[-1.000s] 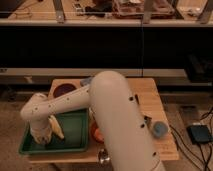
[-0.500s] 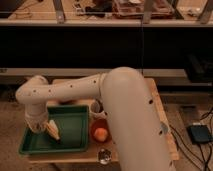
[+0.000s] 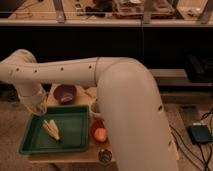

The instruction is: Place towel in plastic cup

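**Arm blocks the view of both task items; a blind move is the main risk**

The white arm (image 3: 120, 95) fills the middle and right of the frame, sweeping from lower right to the left edge. Its gripper (image 3: 39, 106) hangs at the left, just above the upper left corner of the green tray (image 3: 75, 137), with the fingers pressed together. Whether any cloth is pinched between them I cannot tell.

The towel cannot be seen, and the plastic cup only partly. If the towel is on the wooden table (image 3: 65, 159), it is probably behind the arm on the right side.

What could go wrong, as I judge it:
- The bulky forearm passes high over the table, but swinging back to the right lower down could knock the orange-brown bowl (image 3: 98, 131) or the dark metallic cup (image 3: 105, 155) near the front edge.
- With the fingers closed and no towel clearly held, the arm may carry nothing to the cup.
- Descending here would hit the tray rim or press on the bananas instead of the cloth.

Count, largest first:
- arm: one
- table: one
- green tray: one
- bowls: two, the purple bowl (image 3: 65, 93) and the orange-brown one
- bananas: one bunch
- metallic cup: one
- towel: none visible
- plastic cup: one, partly visible
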